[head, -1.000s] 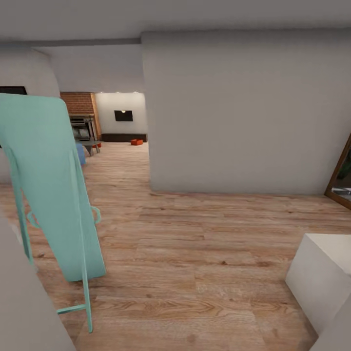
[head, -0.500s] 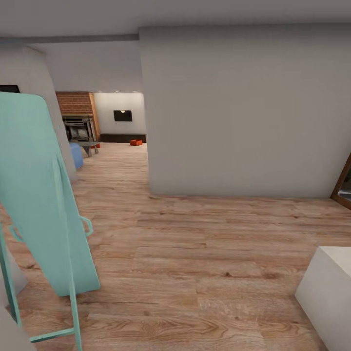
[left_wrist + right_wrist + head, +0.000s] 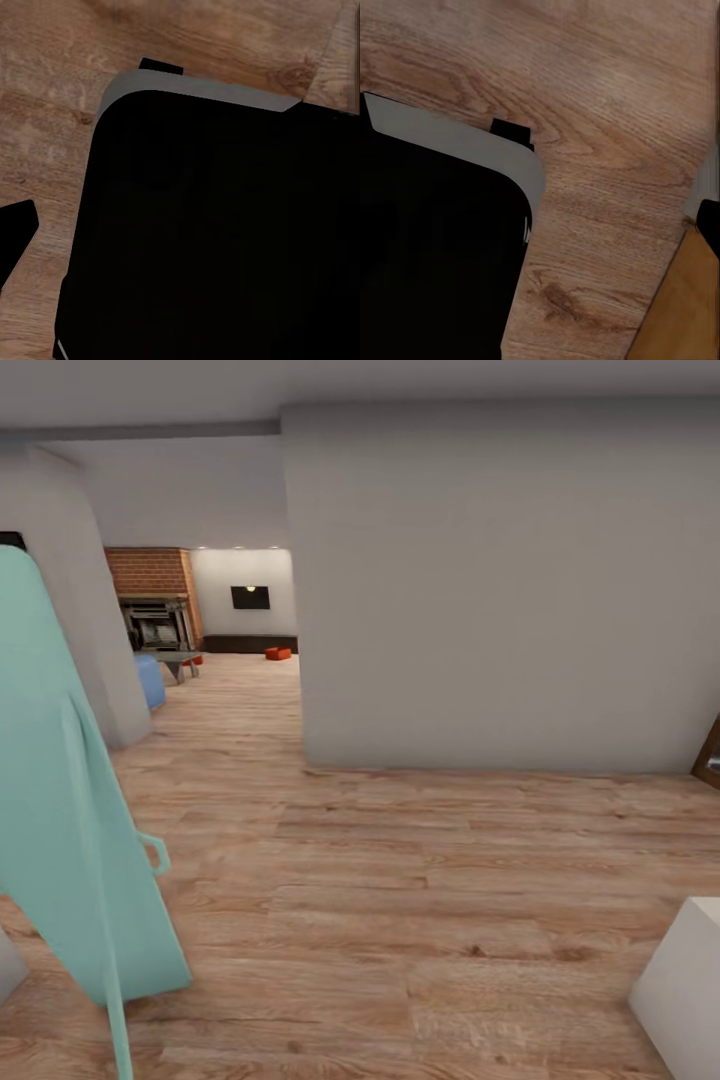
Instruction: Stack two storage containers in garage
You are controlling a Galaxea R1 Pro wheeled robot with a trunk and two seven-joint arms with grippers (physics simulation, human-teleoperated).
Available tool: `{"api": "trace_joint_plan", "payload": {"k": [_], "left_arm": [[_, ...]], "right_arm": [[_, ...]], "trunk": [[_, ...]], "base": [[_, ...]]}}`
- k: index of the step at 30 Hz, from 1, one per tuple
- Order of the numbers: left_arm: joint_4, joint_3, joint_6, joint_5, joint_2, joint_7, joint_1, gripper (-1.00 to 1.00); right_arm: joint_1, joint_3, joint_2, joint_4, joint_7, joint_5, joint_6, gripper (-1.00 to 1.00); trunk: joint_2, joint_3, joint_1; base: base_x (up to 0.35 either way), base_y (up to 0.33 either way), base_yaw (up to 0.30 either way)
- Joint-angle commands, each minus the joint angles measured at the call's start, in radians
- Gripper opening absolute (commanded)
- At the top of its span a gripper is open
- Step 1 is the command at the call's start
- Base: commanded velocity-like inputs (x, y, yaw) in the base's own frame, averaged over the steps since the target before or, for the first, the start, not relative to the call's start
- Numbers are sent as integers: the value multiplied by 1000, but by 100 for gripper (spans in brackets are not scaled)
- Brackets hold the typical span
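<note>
Far down the hallway, in the living room with the brick fireplace [image 3: 150, 572], one orange-red storage container [image 3: 279, 653] sits on the wood-plank floor [image 3: 400, 880] by the back wall. A second orange-red shape [image 3: 197, 659] peeks out beside a low grey table [image 3: 178, 658]; it is too small to tell its form. The garage is out of view. In the left wrist view a dark fingertip [image 3: 15, 236] shows over the planks, and in the right wrist view another dark fingertip [image 3: 709, 225] shows at the edge. Nothing is seen held.
A tall mint-green folding board [image 3: 60, 830] leans close on the left. A white wall block [image 3: 500, 600] stands ahead, with the passage to its left. A white box corner [image 3: 685, 990] sits low right, a blue seat [image 3: 150, 678] far left. The black robot base [image 3: 217, 232] is below the wrists.
The head view has advanced along the hallway: the mint board has slid left and down, the white box has slid lower right, and more of the left wall corner has come into view.
</note>
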Motion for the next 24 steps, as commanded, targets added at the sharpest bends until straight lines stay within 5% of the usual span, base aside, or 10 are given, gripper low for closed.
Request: {"api": "trace_joint_plan", "payload": {"k": [1, 24], "left_arm": [[0, 0, -2, 5, 0, 1, 0, 100], [0, 0, -1, 4, -1, 1, 0, 100]], "right_arm": [[-1, 8, 0, 3, 0, -9, -6, 100], [-1, 8, 1, 3, 0, -9, -6, 100]], "trunk": [[0, -1, 1], [0, -1, 1]], "base": [[322, 0, 0], [322, 0, 0]]}}
